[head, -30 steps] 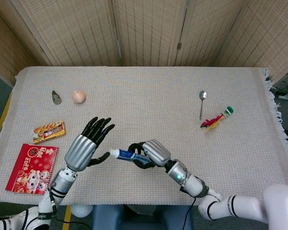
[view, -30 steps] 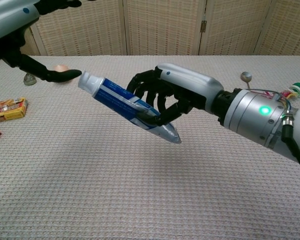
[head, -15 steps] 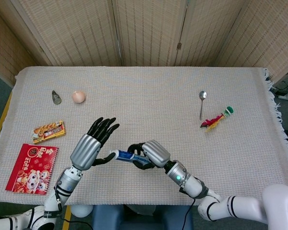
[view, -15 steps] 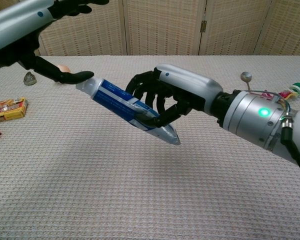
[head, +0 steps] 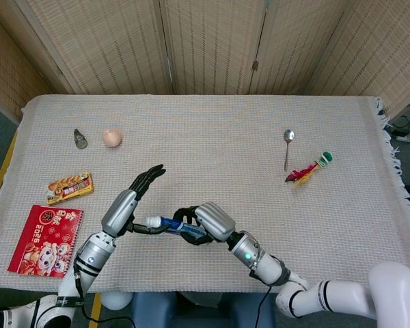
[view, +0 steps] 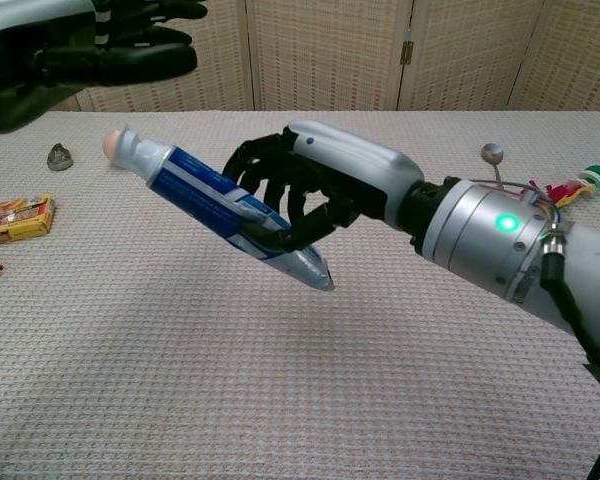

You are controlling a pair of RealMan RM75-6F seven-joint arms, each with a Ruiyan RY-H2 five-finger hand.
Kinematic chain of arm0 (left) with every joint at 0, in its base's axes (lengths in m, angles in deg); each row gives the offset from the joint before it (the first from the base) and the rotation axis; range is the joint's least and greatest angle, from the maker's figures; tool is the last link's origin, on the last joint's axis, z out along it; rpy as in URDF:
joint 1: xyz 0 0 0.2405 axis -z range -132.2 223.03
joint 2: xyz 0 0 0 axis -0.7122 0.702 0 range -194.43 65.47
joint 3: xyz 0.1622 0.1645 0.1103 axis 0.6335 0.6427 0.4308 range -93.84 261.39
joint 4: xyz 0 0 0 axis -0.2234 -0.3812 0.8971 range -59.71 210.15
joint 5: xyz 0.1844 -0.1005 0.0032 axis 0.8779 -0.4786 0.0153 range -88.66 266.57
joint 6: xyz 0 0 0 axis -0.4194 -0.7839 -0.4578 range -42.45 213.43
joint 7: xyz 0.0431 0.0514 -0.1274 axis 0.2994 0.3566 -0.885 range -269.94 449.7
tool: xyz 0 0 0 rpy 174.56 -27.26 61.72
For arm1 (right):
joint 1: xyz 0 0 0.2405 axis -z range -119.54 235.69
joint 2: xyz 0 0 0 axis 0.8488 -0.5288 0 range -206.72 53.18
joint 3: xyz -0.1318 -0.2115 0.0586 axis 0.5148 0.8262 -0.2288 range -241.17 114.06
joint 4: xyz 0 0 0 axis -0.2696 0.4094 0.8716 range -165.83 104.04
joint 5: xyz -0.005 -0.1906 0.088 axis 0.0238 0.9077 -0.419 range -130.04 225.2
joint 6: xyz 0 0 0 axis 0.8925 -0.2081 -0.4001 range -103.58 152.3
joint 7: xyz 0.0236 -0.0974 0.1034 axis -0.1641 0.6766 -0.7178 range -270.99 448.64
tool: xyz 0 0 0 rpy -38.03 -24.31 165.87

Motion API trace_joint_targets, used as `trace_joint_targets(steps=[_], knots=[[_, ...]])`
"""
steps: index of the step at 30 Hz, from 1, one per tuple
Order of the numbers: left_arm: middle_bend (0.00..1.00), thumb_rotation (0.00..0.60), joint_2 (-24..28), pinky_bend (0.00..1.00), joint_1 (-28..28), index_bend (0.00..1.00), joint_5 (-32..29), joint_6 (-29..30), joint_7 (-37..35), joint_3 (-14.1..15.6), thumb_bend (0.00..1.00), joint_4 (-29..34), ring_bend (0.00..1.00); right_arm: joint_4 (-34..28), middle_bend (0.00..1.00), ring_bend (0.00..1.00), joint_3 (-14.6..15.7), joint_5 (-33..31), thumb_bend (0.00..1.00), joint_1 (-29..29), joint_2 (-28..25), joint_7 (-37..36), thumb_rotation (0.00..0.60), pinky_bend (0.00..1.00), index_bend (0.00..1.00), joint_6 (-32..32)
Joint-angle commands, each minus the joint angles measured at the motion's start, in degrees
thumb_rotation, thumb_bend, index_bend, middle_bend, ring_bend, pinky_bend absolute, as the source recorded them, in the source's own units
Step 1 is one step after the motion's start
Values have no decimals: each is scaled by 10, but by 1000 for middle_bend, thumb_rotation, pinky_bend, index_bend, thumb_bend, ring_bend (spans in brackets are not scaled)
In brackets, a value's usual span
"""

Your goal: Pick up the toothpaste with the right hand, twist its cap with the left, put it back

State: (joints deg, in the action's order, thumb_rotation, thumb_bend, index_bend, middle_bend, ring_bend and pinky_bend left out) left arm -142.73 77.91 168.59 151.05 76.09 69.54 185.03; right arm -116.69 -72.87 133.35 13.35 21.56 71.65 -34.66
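- The toothpaste (view: 220, 205) is up off the table (head: 212, 130), gripped in my right hand (view: 310, 190). My fingers (view: 265, 180) curl around the lower part of the tube, so the cap end stays free and points toward my left side.
- I hold the tube tilted, crimped tail down near my palm and cap (view: 125, 150) raised, which I judge gives my other hand a bare target to turn.
- In the chest view the cap shows whole, with nothing wrapped around it.
- My left hand (head: 131, 195) is just beside the cap end. In the head view its fingers (head: 147, 176) are stretched out and close together, aimed away across the table, and I hold nothing in it. In the chest view the same hand hangs above and just left of the cap.
- I cannot tell from the head view whether my left thumb touches the cap; the chest view suggests a gap.
- By my judgement the twist is not yet done: my left fingers need to close around the cap first.
- Farther out on the table lie an egg (head: 111, 137), a snack packet (head: 69, 187), a red booklet (head: 46, 240), a spoon (head: 288, 147) and a small colourful toy (head: 309, 171), all well apart from my hands.
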Motion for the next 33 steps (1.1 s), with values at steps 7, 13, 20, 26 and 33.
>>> trace_joint_targets(steps=[7, 13, 20, 26, 33], knots=[[50, 28, -23, 0, 7, 66, 12, 25, 32, -2, 82, -10, 10, -36, 600, 617, -22, -46, 813, -6, 10, 58, 600, 606, 717, 14], [50, 0, -44, 0, 11, 68, 18, 39, 81, 5, 72, -35, 6, -45, 605, 619, -23, -52, 819, -2, 10, 65, 600, 611, 723, 10], [50, 0, -51, 0, 15, 68, 39, 47, 134, 20, 73, -60, 6, -53, 608, 621, -24, -58, 820, 0, 7, 75, 600, 612, 726, 10], [50, 0, -55, 0, 18, 68, 40, 41, 151, 29, 74, -61, 3, -59, 609, 621, -30, -65, 822, -5, 11, 92, 600, 613, 730, 13], [50, 0, -68, 0, 24, 67, 47, 40, 164, 33, 76, -64, 3, -66, 616, 633, -38, -75, 830, -7, 21, 113, 600, 619, 743, 7]])
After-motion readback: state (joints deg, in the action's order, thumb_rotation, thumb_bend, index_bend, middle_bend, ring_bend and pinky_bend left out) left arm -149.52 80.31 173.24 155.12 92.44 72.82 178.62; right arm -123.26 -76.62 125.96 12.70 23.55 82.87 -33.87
